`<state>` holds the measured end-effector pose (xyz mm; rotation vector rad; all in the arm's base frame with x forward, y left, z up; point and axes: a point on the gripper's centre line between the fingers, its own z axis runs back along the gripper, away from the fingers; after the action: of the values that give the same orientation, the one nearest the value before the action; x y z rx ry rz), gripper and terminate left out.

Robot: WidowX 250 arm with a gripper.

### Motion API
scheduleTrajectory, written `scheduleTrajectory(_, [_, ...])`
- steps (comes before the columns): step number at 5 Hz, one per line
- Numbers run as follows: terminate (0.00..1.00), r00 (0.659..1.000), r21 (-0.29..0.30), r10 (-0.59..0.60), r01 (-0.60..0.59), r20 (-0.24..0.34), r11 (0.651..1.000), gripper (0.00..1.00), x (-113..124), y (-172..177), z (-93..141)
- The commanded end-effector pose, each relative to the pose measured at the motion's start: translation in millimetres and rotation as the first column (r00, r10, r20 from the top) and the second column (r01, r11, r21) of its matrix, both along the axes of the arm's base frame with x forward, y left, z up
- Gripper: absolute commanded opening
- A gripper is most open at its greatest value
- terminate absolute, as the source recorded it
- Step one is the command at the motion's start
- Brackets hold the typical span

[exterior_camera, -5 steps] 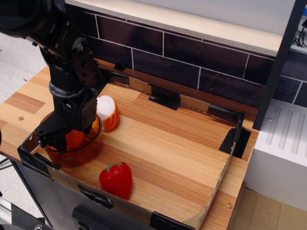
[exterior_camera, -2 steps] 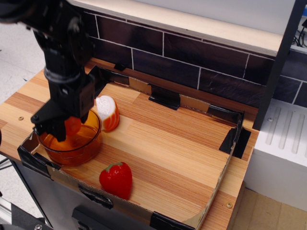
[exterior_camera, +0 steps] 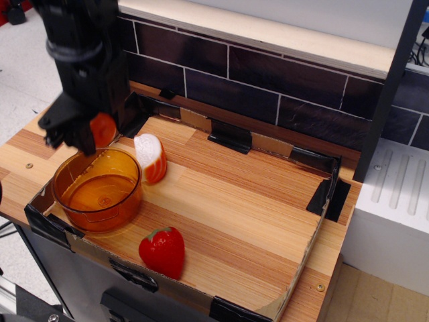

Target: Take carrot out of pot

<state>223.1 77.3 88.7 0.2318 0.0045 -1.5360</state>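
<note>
The amber see-through pot [exterior_camera: 98, 190] stands at the front left corner of the cardboard-edged board and has nothing in it. My black gripper [exterior_camera: 86, 132] hangs above the pot's far rim. It is shut on the small orange carrot [exterior_camera: 102, 129], which shows between the fingers, lifted clear of the pot.
A white-and-orange half-round slice [exterior_camera: 151, 157] stands just right of the pot. A red strawberry-like toy with a green top [exterior_camera: 162, 251] lies near the front edge. A low cardboard rim [exterior_camera: 231, 137] taped with black surrounds the board. A dark tiled wall [exterior_camera: 268, 84] runs behind.
The gripper has risen out of the pot with the carrot in it. The pot now holds nothing. The other toys have not moved.
</note>
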Motion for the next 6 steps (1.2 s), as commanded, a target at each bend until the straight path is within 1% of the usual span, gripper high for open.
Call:
scheduleTrajectory(1, [0.0, 0.998, 0.054, 0.057, -0.056, -0.015, 0.997, 0.0, 60.5, -50.5, 2.5])
scheduleTrajectory(2, [0.0, 0.997, 0.08, 0.064, -0.061, -0.047, 0.995, 0.0, 77.4, -75.0, -13.9])
scheduleTrajectory(3, [0.0, 0.995, 0.098, 0.062, -0.054, -0.074, 0.994, 0.0, 89.0, -92.4, -38.2])
scheduleTrajectory(4, [0.0, 0.994, 0.087, 0.067, -0.06, -0.083, 0.994, 0.0, 93.8, -103.0, -59.7])
scheduleTrajectory(6, [0.0, 0.996, 0.094, 0.04, -0.032, -0.084, 0.995, 0.0, 80.7, -111.8, -74.6])
